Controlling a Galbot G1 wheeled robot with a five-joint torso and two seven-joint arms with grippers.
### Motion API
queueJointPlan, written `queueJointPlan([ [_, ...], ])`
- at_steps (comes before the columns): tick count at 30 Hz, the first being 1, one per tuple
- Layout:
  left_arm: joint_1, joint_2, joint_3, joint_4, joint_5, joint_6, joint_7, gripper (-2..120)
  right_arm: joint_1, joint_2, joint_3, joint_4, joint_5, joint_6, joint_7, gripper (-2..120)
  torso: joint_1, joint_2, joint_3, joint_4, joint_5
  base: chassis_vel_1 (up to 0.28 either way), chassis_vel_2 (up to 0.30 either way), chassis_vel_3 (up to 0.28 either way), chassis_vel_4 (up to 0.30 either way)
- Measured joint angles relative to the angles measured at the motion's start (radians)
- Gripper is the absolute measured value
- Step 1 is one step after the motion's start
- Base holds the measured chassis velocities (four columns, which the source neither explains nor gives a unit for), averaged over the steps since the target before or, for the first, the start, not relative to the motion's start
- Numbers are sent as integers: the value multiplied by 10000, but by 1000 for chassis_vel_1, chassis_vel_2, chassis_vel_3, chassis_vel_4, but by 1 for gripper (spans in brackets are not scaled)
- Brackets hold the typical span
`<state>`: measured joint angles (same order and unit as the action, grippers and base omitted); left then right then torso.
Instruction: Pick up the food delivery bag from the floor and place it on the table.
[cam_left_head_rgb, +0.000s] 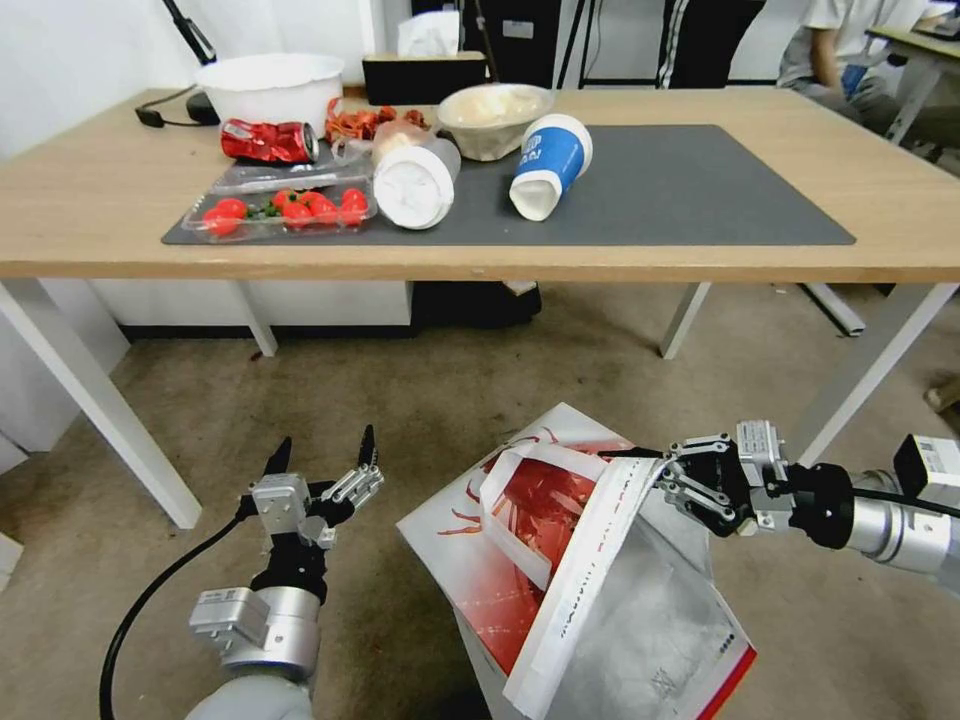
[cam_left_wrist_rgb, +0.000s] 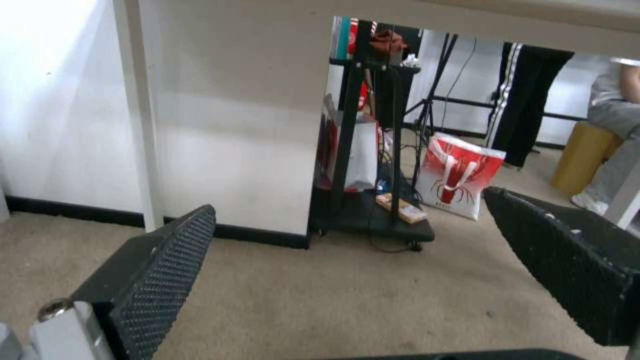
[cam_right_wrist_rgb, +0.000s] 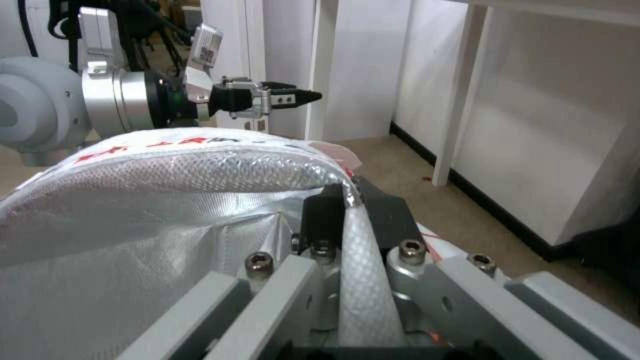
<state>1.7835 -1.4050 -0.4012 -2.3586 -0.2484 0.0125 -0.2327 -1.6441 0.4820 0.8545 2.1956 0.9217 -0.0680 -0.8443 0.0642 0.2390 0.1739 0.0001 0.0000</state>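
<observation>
Head view: tilted red-swirled food delivery bag (cam_left_head_rgb: 560, 560).

Food delivery bag (cam_left_head_rgb: 480, 560) white, red swirls, silver foil lining; table (cam_left_head_rgb: 880, 170) light wood, dark grey mat (cam_left_head_rgb: 700, 190).

Foil-lined paper bag (cam_left_head_rgb: 560, 560) (glossy), rough floor (cam_left_head_rgb: 420, 400)

Crushed red can (cam_left_head_rgb: 268, 141) lying beside a clear tray of cherry tomatoes (cam_left_head_rgb: 283, 213). White tub (cam_left_head_rgb: 270, 87) behind. Tipped white cup (cam_left_head_rgb: 417, 181) and blue-and-white cup (cam_left_head_rgb: 548, 165) on their sides, near a pale bowl (cam_left_head_rgb: 494, 119). Black tissue box (cam_left_head_rgb: 424, 72) further back.
</observation>
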Motion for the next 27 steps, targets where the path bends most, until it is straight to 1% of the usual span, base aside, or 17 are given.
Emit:
queueJointPlan([
  [6, 26, -10, -6, -19, 27, -9, 23, 100, -3, 2, 2, -4, 17, 2, -21, 0, 81, 284, 209, 0, 0, 0, 0, 0, 0],
  [7, 26, -10, -6, -19, 27, -9, 23, 100, -3, 2, 2, -4, 17, 2, -21, 0, 81, 284, 209, 0, 0, 0, 0, 0, 0],
  [15, 64, -24, 2, -20, 89, -51, 39, 100, 0, 40, -19, -33, 1, 17, -53, 0, 185, 634, 455, 1, 0, 0, 0, 0, 0],
  [20, 63, -14, 1, -9, 93, -64, 42, 100, 4, 27, -22, -30, -2, 8, -52, 0, 235, 781, 549, 0, -2, 0, 0, 0, 0],
  [27, 44, -11, -20, 6, 94, -69, 46, 100, -34, 121, -5, -30, -15, 7, -51, 0, 315, 1085, 776, 0, -2, 0, 0, 0, 0],
])
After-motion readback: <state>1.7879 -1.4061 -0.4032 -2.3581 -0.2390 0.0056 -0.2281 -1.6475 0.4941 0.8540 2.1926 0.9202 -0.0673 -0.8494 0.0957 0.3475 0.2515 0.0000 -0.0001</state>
